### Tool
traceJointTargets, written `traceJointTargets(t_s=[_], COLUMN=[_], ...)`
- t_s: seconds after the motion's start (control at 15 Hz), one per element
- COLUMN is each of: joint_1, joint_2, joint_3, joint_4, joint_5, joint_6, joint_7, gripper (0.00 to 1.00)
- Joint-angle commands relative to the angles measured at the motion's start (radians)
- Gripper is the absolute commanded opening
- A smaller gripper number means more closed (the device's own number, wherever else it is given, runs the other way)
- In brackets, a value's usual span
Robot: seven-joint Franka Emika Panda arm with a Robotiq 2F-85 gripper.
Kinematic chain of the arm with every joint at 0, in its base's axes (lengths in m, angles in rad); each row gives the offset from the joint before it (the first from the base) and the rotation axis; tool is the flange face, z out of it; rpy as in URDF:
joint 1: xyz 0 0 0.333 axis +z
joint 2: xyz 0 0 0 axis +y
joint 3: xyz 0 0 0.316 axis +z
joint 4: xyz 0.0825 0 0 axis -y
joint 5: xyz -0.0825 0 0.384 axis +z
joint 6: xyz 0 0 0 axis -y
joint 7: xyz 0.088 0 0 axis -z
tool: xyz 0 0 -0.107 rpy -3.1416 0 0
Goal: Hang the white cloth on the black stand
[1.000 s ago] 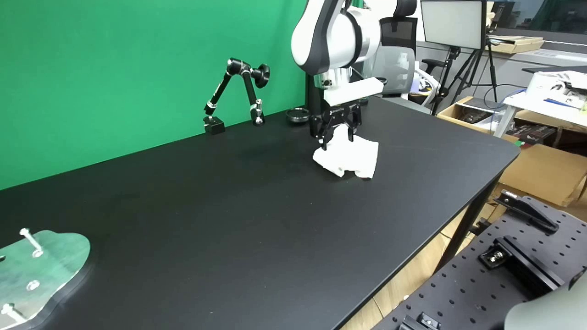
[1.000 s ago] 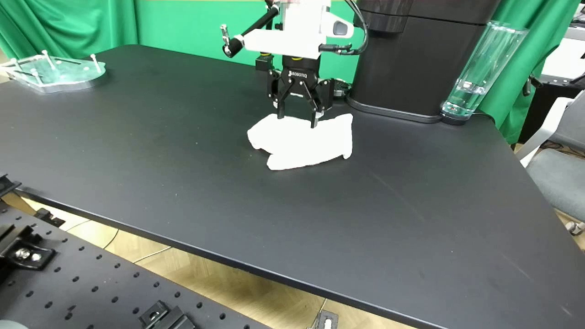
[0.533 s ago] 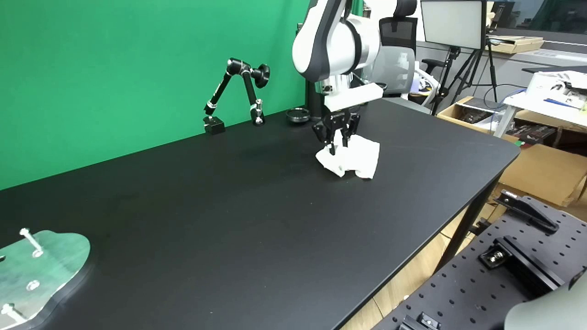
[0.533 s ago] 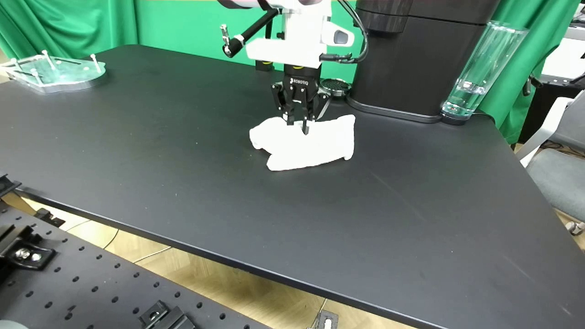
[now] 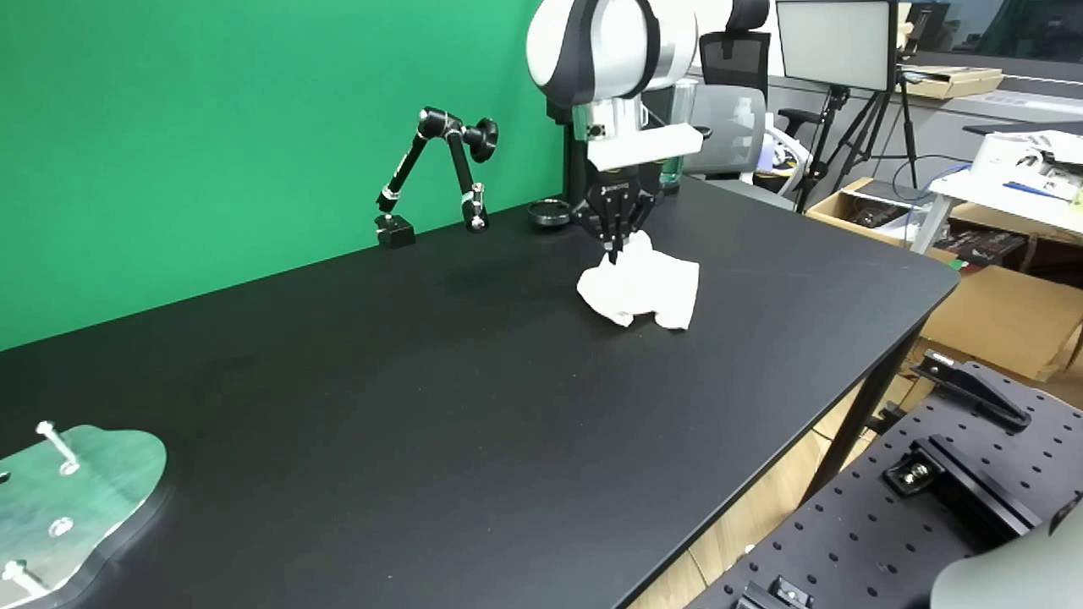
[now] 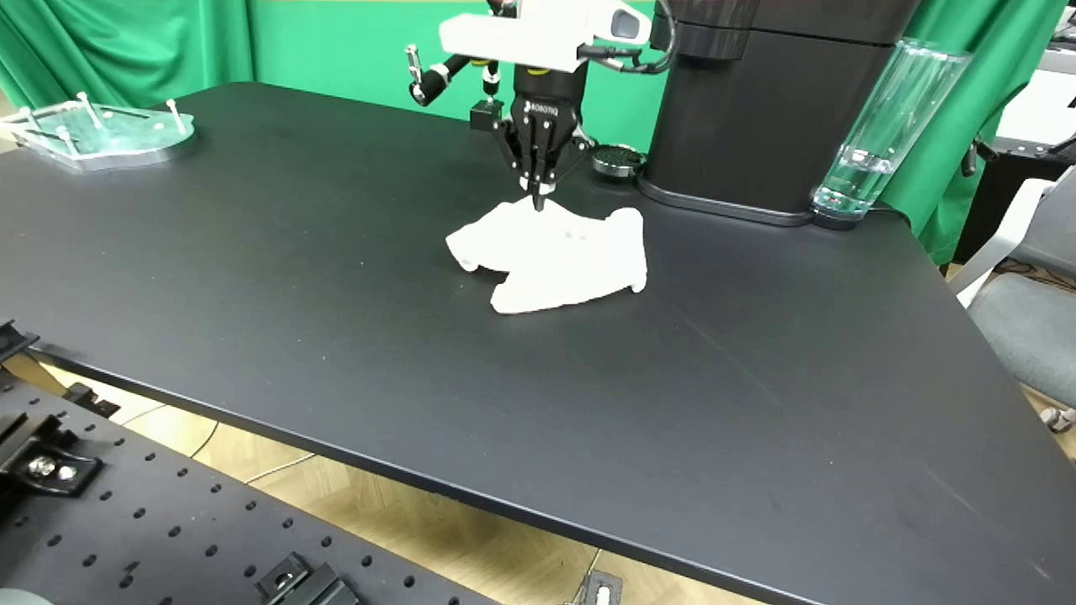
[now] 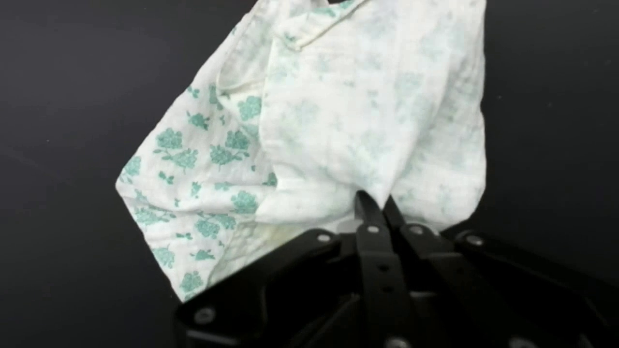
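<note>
I had my fingers (image 7: 375, 249) clenched on a fold of the white cloth (image 7: 319, 135), the tips close together and the fabric drawn up between them in a small peak. The rest of the cloth lay rumpled on the black desk (image 5: 381, 440); in the wrist view I saw a green flower print on it, strong along one flap and faint elsewhere. In both exterior views my fingers pointed downward at the edge of the cloth nearer the green backdrop (image 5: 254, 127).

The black stand (image 5: 436, 124), jointed and bent at its top, was at the back of the desk before the backdrop and apart from the cloth. In an exterior view my own arm (image 6: 555, 34) covered part of it. Near my fingers sat a round, metal-rimmed disc (image 6: 618, 158), just beside a tall black machine (image 6: 773, 118), and next to that machine stood a clear cylinder (image 6: 891, 130). Well away from my fingers, toward another corner of the desk, lay a clear board (image 5: 118, 461) bearing white pegs (image 5: 57, 446). A grey chair (image 6: 1025, 290) stood beyond the desk's side edge.
</note>
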Motion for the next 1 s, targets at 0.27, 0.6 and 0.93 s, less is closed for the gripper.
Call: traceJointTargets(t_s=[0.27,0.6,0.93], joint_1=[0.004,0.033,0.074], joint_2=[-0.252,-0.323,-0.269], joint_3=[0.044,0.1,0.138], joint_4=[-0.005,0.044,0.159], joint_5=[0.06,0.123,0.127], joint_6=[-0.218,-0.237,-0.228], joint_7=[0.045,0.043,0.071], gripper=[0.01,0.01,0.01])
